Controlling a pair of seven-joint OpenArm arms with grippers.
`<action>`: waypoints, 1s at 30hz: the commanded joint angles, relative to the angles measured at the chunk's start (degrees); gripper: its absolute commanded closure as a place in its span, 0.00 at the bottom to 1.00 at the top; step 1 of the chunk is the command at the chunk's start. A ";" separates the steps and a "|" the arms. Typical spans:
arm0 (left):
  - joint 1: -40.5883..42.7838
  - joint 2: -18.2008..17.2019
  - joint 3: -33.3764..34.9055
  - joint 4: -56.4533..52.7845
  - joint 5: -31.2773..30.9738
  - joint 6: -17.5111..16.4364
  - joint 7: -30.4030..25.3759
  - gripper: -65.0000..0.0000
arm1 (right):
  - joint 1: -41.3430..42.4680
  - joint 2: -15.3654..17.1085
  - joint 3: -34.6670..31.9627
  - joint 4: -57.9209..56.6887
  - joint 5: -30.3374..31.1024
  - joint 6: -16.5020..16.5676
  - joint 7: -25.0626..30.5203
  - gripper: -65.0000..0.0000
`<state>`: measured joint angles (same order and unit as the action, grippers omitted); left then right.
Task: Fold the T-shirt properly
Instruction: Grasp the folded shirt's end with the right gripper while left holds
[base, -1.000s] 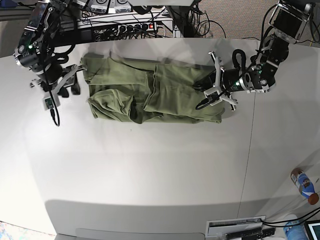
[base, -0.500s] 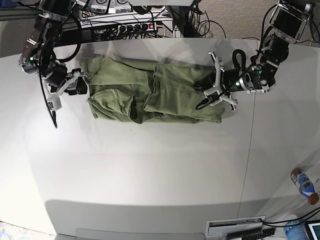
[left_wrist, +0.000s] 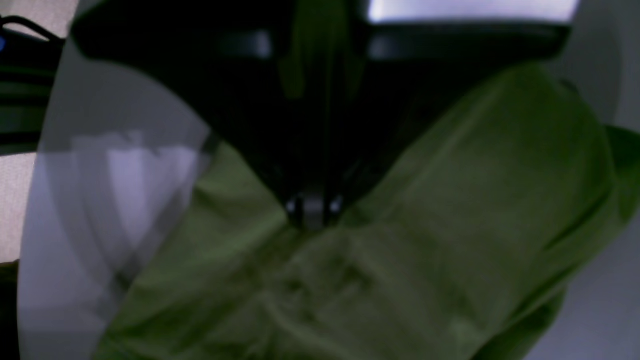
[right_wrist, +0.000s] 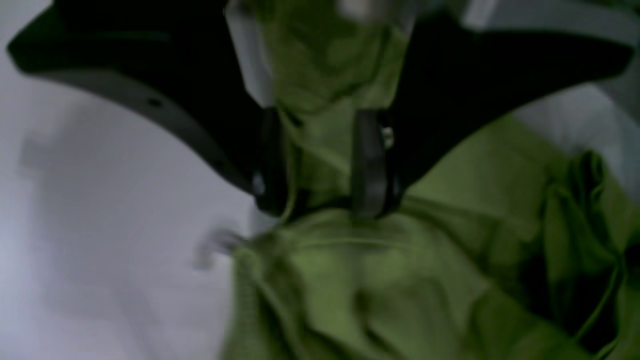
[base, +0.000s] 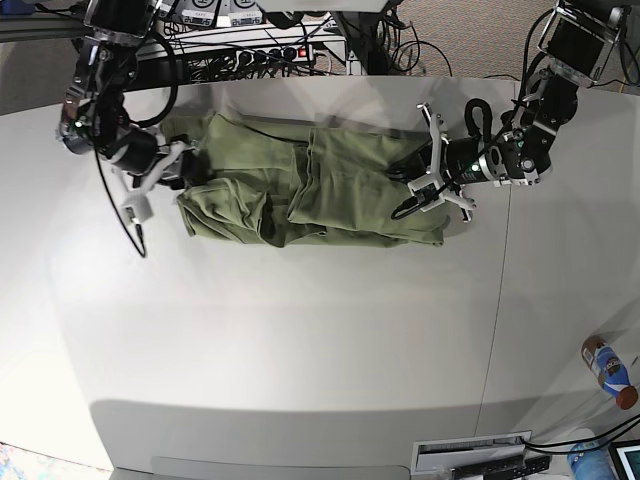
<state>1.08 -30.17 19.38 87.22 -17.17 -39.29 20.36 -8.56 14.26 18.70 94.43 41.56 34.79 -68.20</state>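
The olive-green T-shirt (base: 320, 190) lies crumpled and partly folded across the back of the white table (base: 300, 340). My left gripper (base: 418, 178) is at its right end, low on the cloth. In the left wrist view its jaws (left_wrist: 312, 215) are together, with green cloth (left_wrist: 400, 250) running up between them. My right gripper (base: 182, 165) is at the shirt's left end. In the right wrist view its fingertips (right_wrist: 320, 200) are part open around a bunched fold of the shirt (right_wrist: 375, 280). No neck tag shows.
Cables and a power strip (base: 270, 50) lie behind the table's back edge. A bottle (base: 608, 372) lies off the table at the far right. A seam (base: 500, 300) runs down the table's right part.
My right gripper has moved to the right and slightly down, to the shirt's left end. The left arm has stayed still.
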 joint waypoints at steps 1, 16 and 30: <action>0.52 -1.27 -0.04 -1.14 6.88 1.92 8.33 1.00 | 1.16 0.79 0.02 0.70 -0.02 0.37 0.96 0.64; 0.83 -1.25 -0.04 -1.14 6.86 1.73 8.28 1.00 | 2.23 0.81 0.09 -12.41 -1.73 0.39 4.13 0.64; 0.83 -0.90 -0.02 -1.14 2.34 1.73 8.28 1.00 | 5.07 -1.14 0.09 -5.68 3.67 0.48 0.66 1.00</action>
<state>1.26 -30.02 19.16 87.07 -20.14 -39.03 21.65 -4.01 12.64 18.79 87.85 43.97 34.59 -67.99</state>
